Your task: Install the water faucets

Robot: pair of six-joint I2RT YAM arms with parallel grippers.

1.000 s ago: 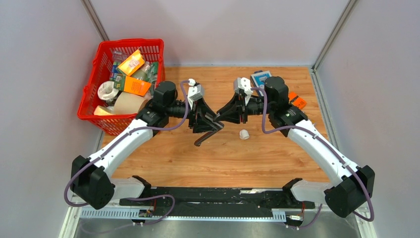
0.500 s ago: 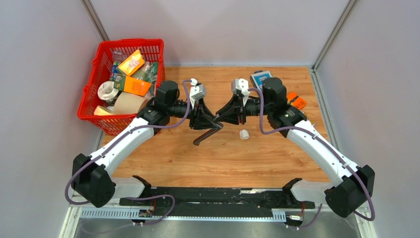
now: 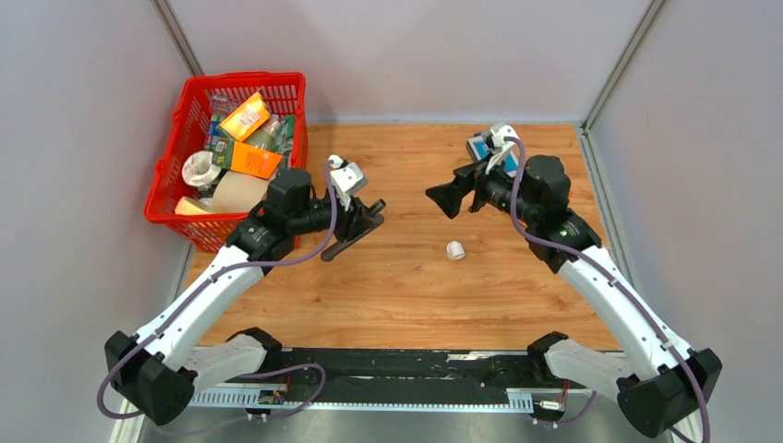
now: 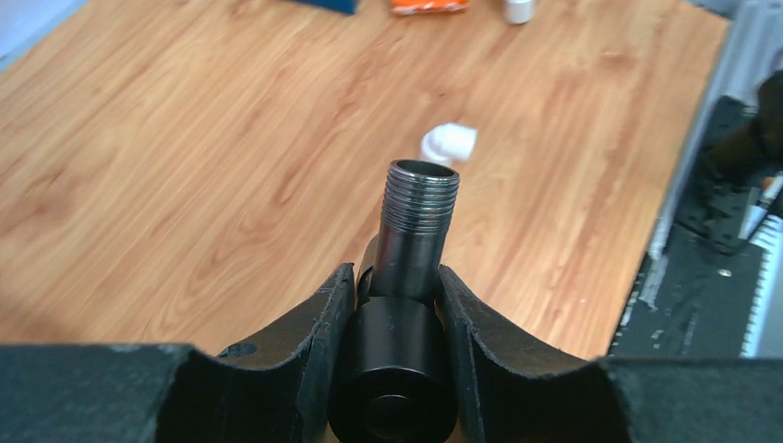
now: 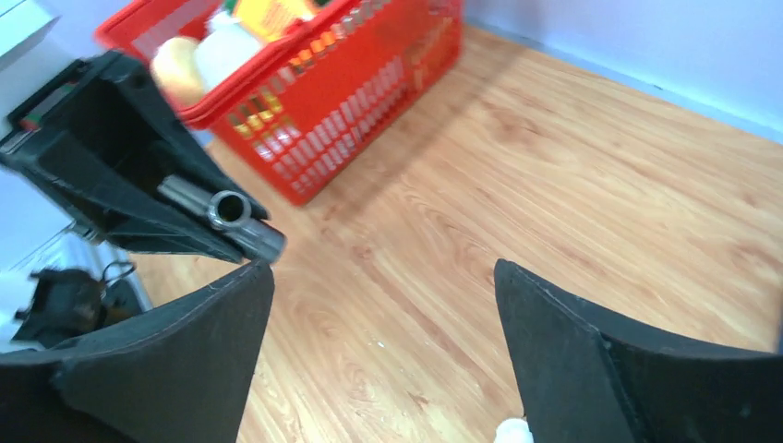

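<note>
Your left gripper (image 3: 367, 215) is clamped on the dark metal faucet (image 3: 334, 247). In the left wrist view both fingers (image 4: 314, 332) press against its black body, and the threaded pipe end sticks out past the tips, pointing away from the camera. From above, the faucet is held clear of the table (image 3: 415, 295), its rod slanting toward the near left from the jaws. Your right gripper (image 3: 441, 197) holds nothing: its fingers stand wide apart, well clear of the faucet, raised over the far right part of the table and facing the left arm. Through that gap the right wrist view shows the faucet's open tube end in the other gripper, with the red basket (image 5: 369, 120) behind it. The white elbow fitting (image 3: 455, 250) lies loose on the wood between the two arms — nearer the right one, touching neither gripper.
</note>
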